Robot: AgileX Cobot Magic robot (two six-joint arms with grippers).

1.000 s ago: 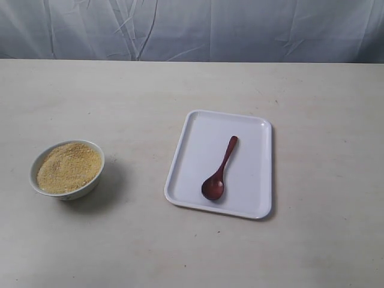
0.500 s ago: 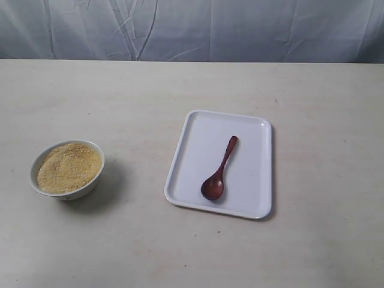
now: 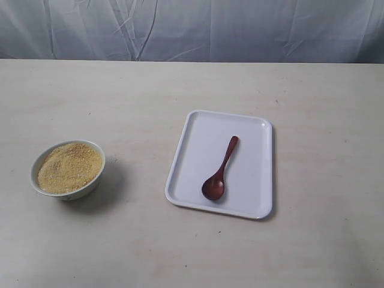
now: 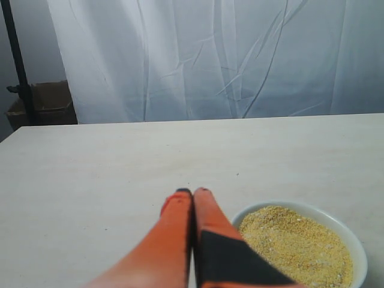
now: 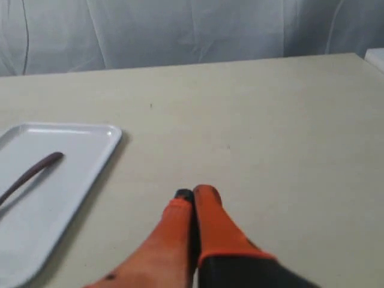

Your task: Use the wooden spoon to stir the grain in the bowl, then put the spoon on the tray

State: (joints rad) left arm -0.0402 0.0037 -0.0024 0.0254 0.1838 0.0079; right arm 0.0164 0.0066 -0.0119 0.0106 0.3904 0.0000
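The white bowl [image 3: 68, 170] stands at the table's left, filled with golden grain [image 3: 67, 166]. The dark wooden spoon [image 3: 219, 170] lies on the white tray [image 3: 252, 126] right of centre, head toward the front edge. Neither arm appears in the exterior view. In the left wrist view my left gripper [image 4: 192, 192] is shut and empty, hovering beside the bowl [image 4: 354, 240] and its grain [image 4: 297, 246]. In the right wrist view my right gripper [image 5: 193, 193] is shut and empty over bare table, apart from the tray [image 5: 90, 156]; only the spoon's handle [image 5: 33, 170] shows there.
A white cloth backdrop [image 3: 192, 30] hangs behind the table's far edge. A dark stand [image 4: 15, 60] and a cardboard box [image 4: 45, 105] sit beyond the table's far corner in the left wrist view.
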